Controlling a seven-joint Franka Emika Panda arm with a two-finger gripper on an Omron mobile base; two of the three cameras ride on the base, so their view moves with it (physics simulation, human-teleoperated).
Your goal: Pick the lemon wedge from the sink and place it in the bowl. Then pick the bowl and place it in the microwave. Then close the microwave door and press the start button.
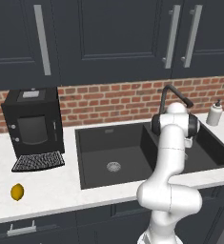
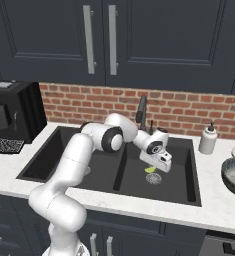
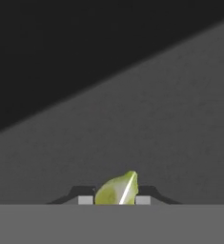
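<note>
Above my workspace, dark navy upper cabinets span the wall, each door fitted with a vertical silver bar handle. Below them runs a red brick backsplash with pale mortar lines. The countertop is white marble with faint grey veining. Dark lower cabinet fronts sit beneath its edge. To my left, a black coffee machine stands against the brick, and a whole yellow lemon lies near the counter's front edge. To my right, a white soap dispenser stands upright by the backsplash. Lighting is even and diffuse.
</note>
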